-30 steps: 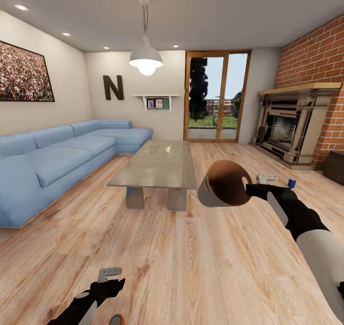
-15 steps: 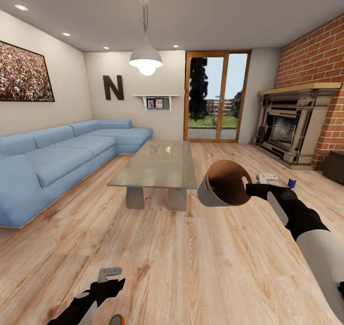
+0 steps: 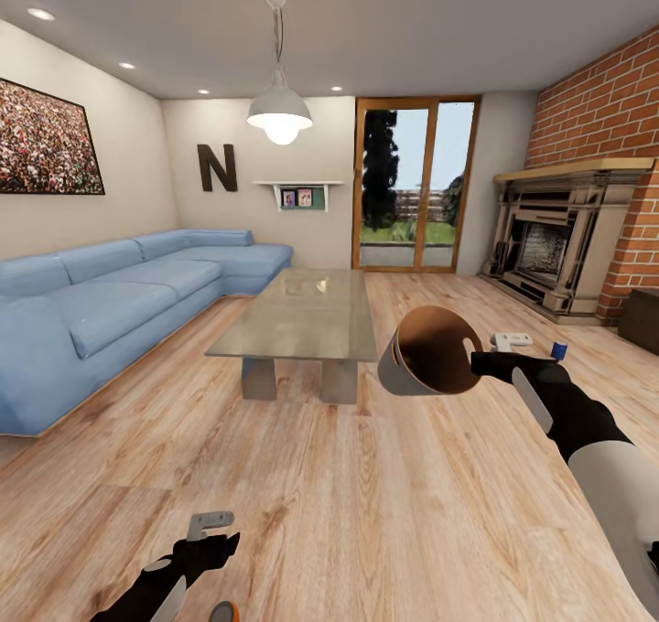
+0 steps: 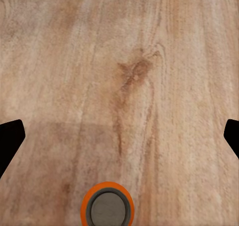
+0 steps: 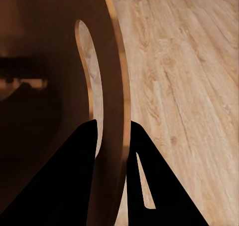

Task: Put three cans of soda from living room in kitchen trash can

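Your right gripper (image 3: 478, 360) pinches the trash can's (image 3: 428, 351) rim; your left gripper (image 4: 119, 136) hangs spread near an orange soda can (image 4: 108, 209).

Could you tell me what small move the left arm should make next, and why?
Probably draw the left claw back toward the orange can. The can stands upright on the wood floor to the near side of the open claw, while the right claw grips the tilted trash can by its rim.
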You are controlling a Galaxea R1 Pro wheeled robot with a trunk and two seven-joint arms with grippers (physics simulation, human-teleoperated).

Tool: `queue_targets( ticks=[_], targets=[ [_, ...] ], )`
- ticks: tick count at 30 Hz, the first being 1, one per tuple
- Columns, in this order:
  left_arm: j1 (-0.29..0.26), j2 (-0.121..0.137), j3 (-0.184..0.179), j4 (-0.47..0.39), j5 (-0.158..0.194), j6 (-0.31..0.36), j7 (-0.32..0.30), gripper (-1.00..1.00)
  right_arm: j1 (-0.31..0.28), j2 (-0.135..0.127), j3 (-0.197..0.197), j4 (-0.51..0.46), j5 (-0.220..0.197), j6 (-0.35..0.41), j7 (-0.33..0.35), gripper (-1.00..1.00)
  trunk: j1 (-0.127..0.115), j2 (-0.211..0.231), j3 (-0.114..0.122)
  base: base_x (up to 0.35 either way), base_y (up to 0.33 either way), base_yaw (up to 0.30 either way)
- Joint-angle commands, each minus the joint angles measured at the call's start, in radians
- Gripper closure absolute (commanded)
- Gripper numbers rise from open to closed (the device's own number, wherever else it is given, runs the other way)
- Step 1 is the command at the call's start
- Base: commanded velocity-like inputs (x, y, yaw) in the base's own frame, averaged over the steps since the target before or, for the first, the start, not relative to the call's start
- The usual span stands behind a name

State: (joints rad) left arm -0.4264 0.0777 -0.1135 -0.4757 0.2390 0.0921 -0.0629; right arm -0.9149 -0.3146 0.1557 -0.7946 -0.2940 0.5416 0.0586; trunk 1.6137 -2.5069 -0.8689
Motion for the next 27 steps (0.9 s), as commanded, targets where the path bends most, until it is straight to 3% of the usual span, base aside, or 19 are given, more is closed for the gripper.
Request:
queue_targets(
  ticks=[1, 8, 11, 15, 27],
  targets=[
    [0.0, 0.0, 0.0, 0.0, 0.0, 0.0, 0.0, -1.0, 0.0, 0.0, -0.002, -0.002, -0.007, 0.0, 0.007, 1.0, 0.0, 0.0, 0.0, 0.0, 0.0, 0.0],
    [0.0, 0.0, 0.0, 0.0, 0.0, 0.0, 0.0, -1.0, 0.001, 0.0, -0.002, -0.003, -0.008, -0.003, 0.008, 1.0, 0.0, 0.0, 0.0, 0.0, 0.0, 0.0],
    [0.0, 0.0, 0.0, 0.001, -0.001, 0.0, 0.0, -1.0, 0.002, 0.0, -0.002, -0.002, -0.008, -0.062, 0.008, 1.0, 0.0, 0.0, 0.0, 0.0, 0.0, 0.0],
    [0.0, -0.001, 0.0, 0.001, -0.001, 0.0, 0.0, -1.0, 0.01, 0.0, -0.002, -0.002, -0.008, -0.084, 0.008, 1.0, 0.0, 0.0, 0.0, 0.0, 0.0, 0.0],
    [0.0, -0.001, 0.0, 0.002, -0.001, 0.0, 0.0, -1.0, 0.029, 0.0, -0.002, -0.006, -0.008, -0.102, 0.01, 1.0, 0.0, 0.0, 0.0, 0.0, 0.0, 0.0]
  ],
)
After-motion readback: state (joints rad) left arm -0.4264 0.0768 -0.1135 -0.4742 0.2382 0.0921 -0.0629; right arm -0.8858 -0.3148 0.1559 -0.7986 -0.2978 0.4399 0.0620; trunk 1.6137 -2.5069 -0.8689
